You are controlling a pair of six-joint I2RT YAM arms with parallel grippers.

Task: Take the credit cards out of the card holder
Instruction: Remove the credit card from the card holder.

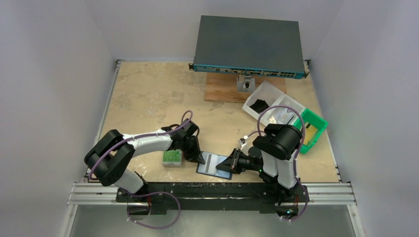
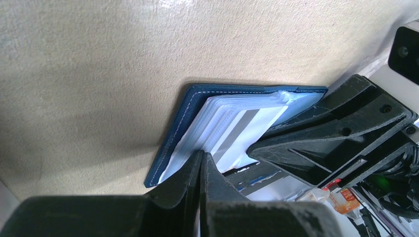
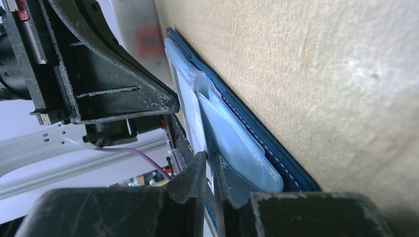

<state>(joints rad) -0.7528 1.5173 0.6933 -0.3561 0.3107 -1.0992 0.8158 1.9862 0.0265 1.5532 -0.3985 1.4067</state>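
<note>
card holder (image 2: 178,126) lies flat, rectangular, navy with pale stitching.

Plain white walls (image 1: 49,74) enclose a beige tabletop (image 1: 148,94) — even light.

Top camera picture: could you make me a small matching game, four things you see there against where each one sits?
Things:
1. card holder
2. network switch
3. green bin
4. grey case with green label

Places:
A. far edge of the table, above a wooden board
B. right side of the table
C. near edge, between the left pincer and the right pincer
D. near edge, just left of the left pincer

Pairs: 1-C, 2-A, 3-B, 4-D
</note>
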